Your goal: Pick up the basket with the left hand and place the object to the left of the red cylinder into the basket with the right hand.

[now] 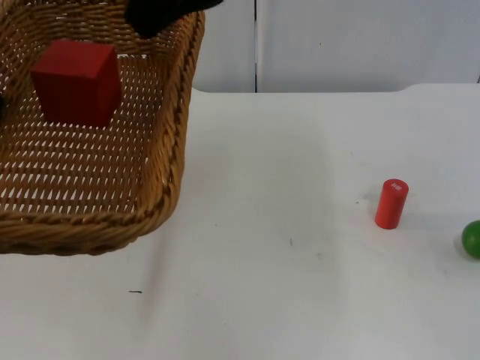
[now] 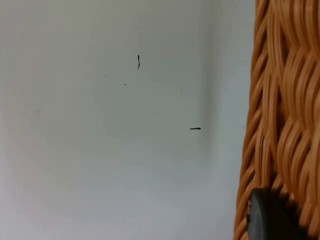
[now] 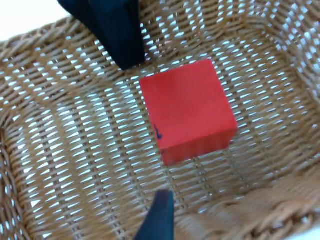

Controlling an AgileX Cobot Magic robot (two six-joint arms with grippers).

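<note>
1. Wicker basket (image 1: pixel 161 187) held up off the white table (image 1: pixel 300 300), at about 10 o'clock in the top view; left gripper (image 2: pixel 270 215) clamped on its rim, one black fingertip pressed against the weave in the left wrist view.
2. Red cube (image 1: pixel 77 81) sat on the basket floor, toward the far wall; resting flat, one edge turned toward the camera, no long axis to speak of.
3. Right gripper (image 3: pixel 135 145) hovered over the basket interior, fingers spread and empty; cube lay just beside the gap, at roughly 1 o'clock from the near fingertip in the right wrist view, not touched.
4. Red cylinder (image 1: pixel 391 203) stood upright, long axis vertical, at about 4 o'clock on the table, well apart from the basket.
5. Green ball (image 1: pixel 472 238) just right of the cylinder at the frame edge.
6. Judged: placement done, cube released; right arm nearer the cube, next move likely straight up and out past the rim, clear of the cube.
</note>
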